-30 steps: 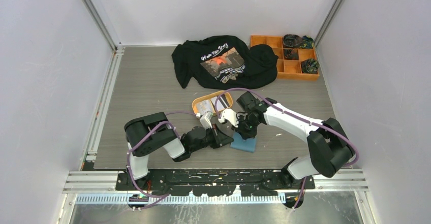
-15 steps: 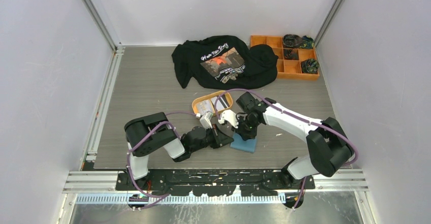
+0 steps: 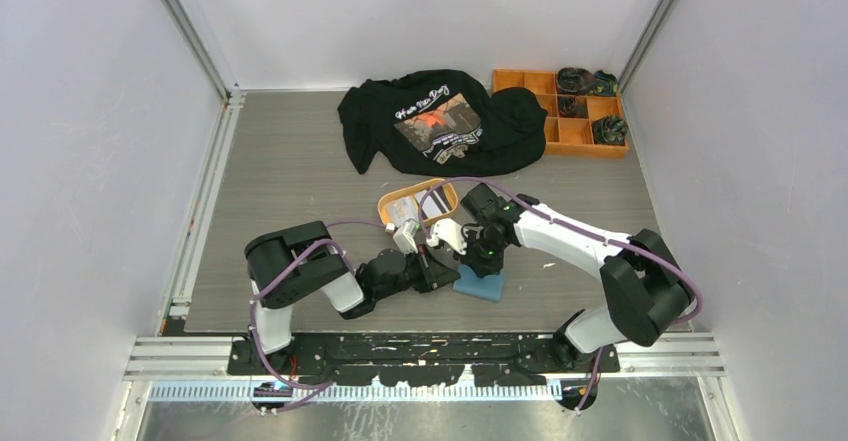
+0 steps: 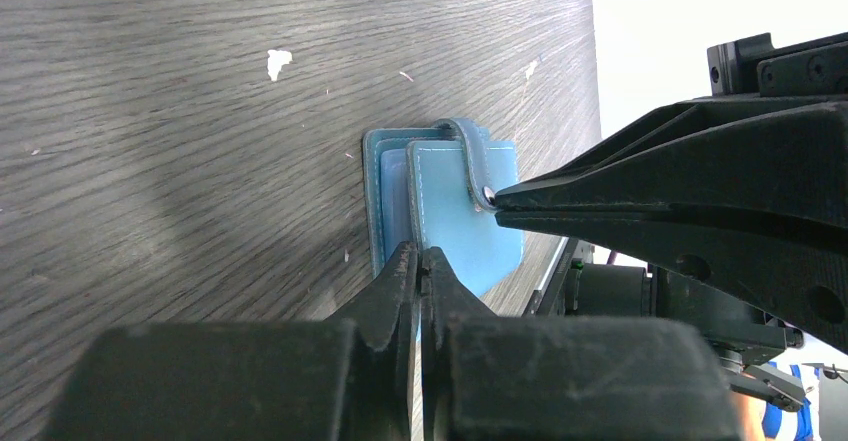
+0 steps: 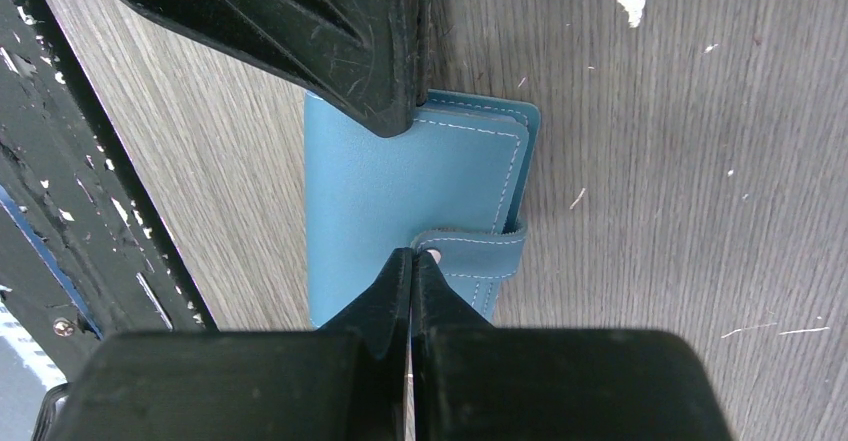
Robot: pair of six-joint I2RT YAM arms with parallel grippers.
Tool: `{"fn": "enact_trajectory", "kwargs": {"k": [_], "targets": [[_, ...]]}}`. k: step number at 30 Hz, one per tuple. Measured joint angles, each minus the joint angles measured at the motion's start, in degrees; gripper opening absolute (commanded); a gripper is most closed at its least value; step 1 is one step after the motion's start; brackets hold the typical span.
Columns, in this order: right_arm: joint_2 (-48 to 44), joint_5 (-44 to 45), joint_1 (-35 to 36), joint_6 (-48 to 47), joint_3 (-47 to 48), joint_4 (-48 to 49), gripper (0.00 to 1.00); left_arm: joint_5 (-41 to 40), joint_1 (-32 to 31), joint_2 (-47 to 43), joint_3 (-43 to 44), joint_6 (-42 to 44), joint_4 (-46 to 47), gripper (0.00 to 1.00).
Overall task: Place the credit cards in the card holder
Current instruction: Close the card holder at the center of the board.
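The teal-blue card holder (image 3: 482, 284) lies closed on the table near the front, its snap tab (image 5: 480, 251) fastened. It also shows in the left wrist view (image 4: 455, 226). My left gripper (image 3: 444, 267) is shut, pinching the holder's left edge (image 4: 418, 257). My right gripper (image 3: 480, 259) is shut and empty, its tips touching the end of the snap tab (image 5: 412, 257). The credit cards (image 3: 404, 206), light and dark, lie in an orange oval tray (image 3: 382, 204) just behind the grippers, partly hidden by a purple cable.
A black printed T-shirt (image 3: 440, 121) lies at the back. An orange compartment box (image 3: 560, 126) with dark items stands at the back right. The black frame rail (image 3: 420, 346) runs along the table's front edge, close to the holder.
My right gripper has shifted slightly left and toward the front at the snap tab. The holder and my left gripper have not visibly moved.
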Motion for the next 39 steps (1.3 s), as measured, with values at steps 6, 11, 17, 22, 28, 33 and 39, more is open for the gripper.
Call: {"fn": "enact_trajectory", "kwargs": {"k": [6, 11, 17, 22, 28, 33, 39], "targets": [[0.0, 0.02, 0.0, -0.04, 0.0, -0.07, 0.01, -0.02, 0.0, 0.0, 0.0, 0.0, 0.0, 0.0], [0.11, -0.02, 0.0, -0.26, 0.0, -0.2, 0.01, -0.04, -0.02, 0.0, -0.07, 0.0, 0.02, 0.0], [0.22, -0.26, 0.0, -0.9, 0.0, -0.44, 0.01, -0.04, -0.07, 0.0, -0.22, 0.0, 0.26, 0.0], [0.22, -0.44, 0.02, -1.77, 0.0, -0.68, 0.01, -0.07, -0.11, 0.0, -0.44, 0.02, 0.81, 0.0], [0.24, -0.46, 0.02, -2.47, -0.02, -0.85, 0.01, -0.04, -0.11, 0.0, -0.48, 0.02, 0.98, 0.0], [0.44, -0.61, 0.02, -2.91, -0.02, -0.94, 0.01, -0.02, -0.11, 0.42, -0.57, 0.04, 1.75, 0.0], [0.61, -0.61, 0.07, -2.89, -0.02, -0.98, 0.01, -0.02, -0.11, 0.92, -0.68, 0.04, 2.6, 0.0]]}}
